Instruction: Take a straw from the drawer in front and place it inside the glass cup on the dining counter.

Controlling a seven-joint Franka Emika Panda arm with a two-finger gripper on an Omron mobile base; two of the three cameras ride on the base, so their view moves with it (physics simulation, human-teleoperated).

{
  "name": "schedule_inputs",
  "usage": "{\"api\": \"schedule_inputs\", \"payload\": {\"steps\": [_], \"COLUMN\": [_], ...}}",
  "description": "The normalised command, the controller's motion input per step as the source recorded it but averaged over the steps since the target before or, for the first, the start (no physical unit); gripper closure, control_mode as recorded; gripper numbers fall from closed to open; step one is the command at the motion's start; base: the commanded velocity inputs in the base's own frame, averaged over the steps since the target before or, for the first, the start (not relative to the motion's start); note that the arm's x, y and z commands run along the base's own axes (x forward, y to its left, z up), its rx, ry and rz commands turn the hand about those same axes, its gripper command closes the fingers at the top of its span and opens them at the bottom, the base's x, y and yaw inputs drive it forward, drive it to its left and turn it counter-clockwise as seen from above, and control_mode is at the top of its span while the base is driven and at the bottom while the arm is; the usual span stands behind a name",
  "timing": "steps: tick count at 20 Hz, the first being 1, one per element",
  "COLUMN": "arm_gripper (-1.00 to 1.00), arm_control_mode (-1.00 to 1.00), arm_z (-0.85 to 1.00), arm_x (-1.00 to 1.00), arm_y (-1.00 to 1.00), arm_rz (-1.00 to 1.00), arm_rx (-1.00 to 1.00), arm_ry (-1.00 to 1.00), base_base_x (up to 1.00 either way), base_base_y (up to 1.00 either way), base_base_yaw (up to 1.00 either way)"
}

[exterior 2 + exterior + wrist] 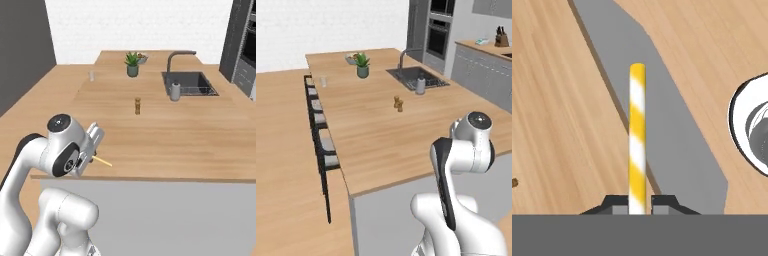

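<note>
Straw, thin and striped yellow and white [637, 140], is sitting clenched between the jaws of the dark two-finger gripper [637, 204], jutting straight out past the tips over the near edge of the long light-wood dining counter [165, 135]. Carrying it well likely means keeping it pinched firmly while travelling to the far left, where the small clear glass cup [323, 81] is standing, then tipping it upright above the rim.
</note>
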Motion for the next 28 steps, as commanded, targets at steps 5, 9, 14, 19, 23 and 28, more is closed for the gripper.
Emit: {"api": "schedule_inputs", "payload": {"steps": [5,9,14,19,23,28], "arm_gripper": [1.00,1.00,1.00,1.00,1.00,1.00], "arm_control_mode": [1.00,1.00,1.00,1.00,1.00,1.00], "arm_z": [0.00,0.00,0.00,0.00,0.00,0.00], "arm_x": [0.00,0.00,0.00,0.00,0.00,0.00], "arm_y": [0.00,0.00,0.00,0.00,0.00,0.00], "arm_rz": [0.00,0.00,0.00,0.00,0.00,0.00], "arm_rx": [0.00,0.00,0.00,0.00,0.00,0.00], "arm_ry": [0.00,0.00,0.00,0.00,0.00,0.00], "base_base_x": [-0.10,-0.03,0.00,0.01,0.25,0.63], "base_base_y": [1.00,1.00,1.00,1.00,1.00,1.00], "base_base_yaw": [-0.43,-0.46,-0.42,-0.37,-0.35,-0.38]}}
